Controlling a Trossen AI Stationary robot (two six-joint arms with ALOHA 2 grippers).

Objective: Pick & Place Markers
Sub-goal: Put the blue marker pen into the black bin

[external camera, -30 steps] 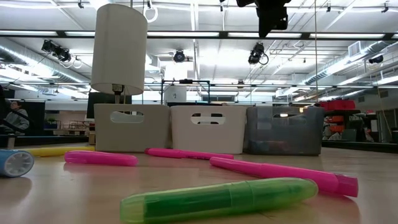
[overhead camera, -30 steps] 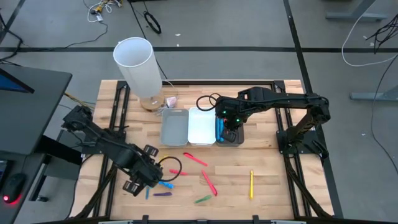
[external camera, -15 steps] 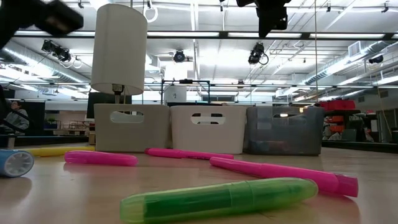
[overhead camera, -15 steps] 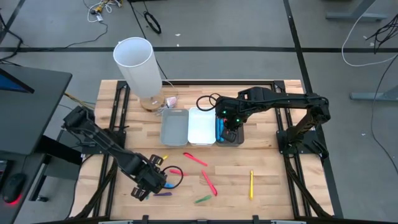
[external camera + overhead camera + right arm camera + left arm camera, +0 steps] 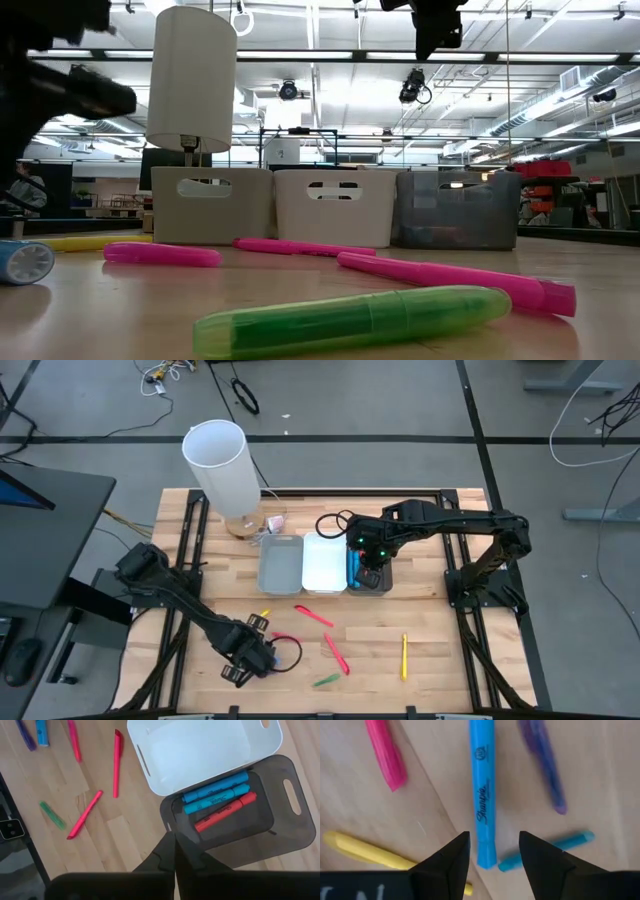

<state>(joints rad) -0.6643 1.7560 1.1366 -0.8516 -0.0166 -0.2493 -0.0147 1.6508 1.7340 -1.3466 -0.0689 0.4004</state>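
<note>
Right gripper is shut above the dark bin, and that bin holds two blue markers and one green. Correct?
Nearly. The right gripper is shut above the dark bin, and two blue markers do lie in it, but the third marker there is red, not green. The right wrist view shows it.

Three small rectangular plastic bins (image 5: 323,564) — one grey, one white, one dark — and one tall white cylinder (image 5: 218,468).
</note>
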